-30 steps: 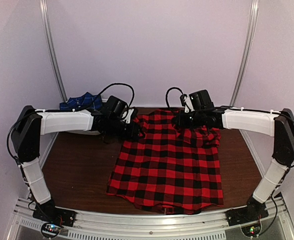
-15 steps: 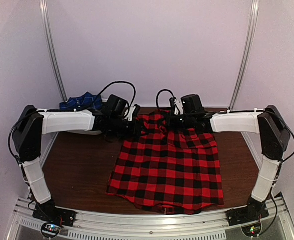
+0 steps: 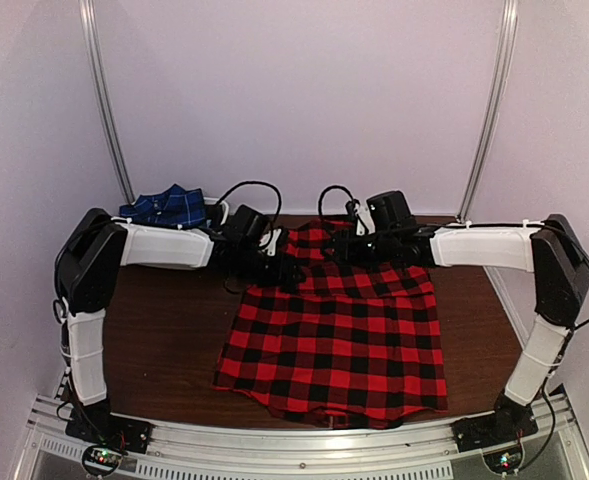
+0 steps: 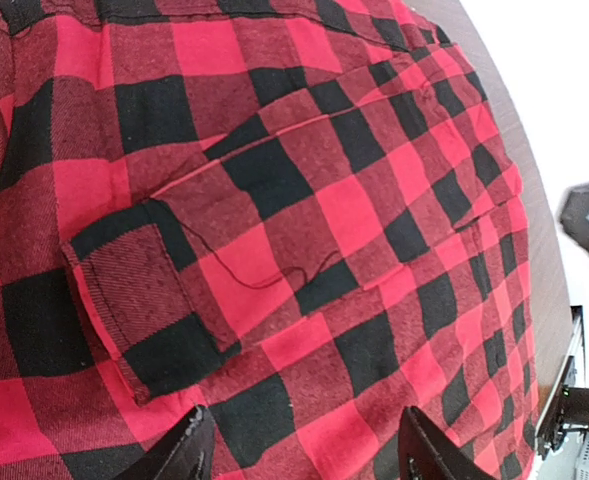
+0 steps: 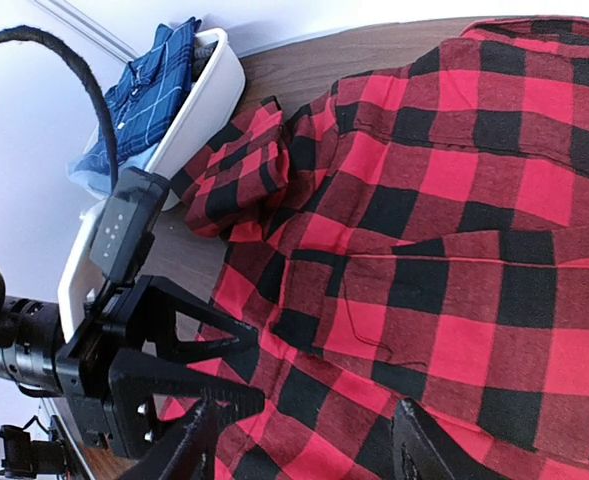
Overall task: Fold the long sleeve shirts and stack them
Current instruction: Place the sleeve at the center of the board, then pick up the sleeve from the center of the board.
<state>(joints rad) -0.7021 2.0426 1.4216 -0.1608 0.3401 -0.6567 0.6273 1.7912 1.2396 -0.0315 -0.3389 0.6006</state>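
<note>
Red-and-black checked shirt (image 3: 339,340) was lying flat across the brown table (image 3: 164,340), hem toward the arm bases, collar end at the far side where both grippers hovered. Left gripper (image 4: 304,455) had its fingers apart with nothing between them, just plaid underneath. Same deal with the right gripper (image 5: 304,450): spread wide, holding nothing. A sleeve looked tucked in across the body, its cuff (image 4: 139,300) lying on top. The navy shirt (image 3: 164,207) sat bunched in a white bin (image 5: 199,100) at the far left corner, right beside the red one.

Handling-wise, my guess: soft, light flannel with zero stiffness, so it'd sag and drag wherever it isn't supported. Not slippery though, the weave should grip fine. I'd pinch both shoulder corners near the collar, through all the layers including the tucked sleeve, and bring them toward the hem together so the fold comes out square. Grab only one layer and the sleeve probably flops out.
</note>
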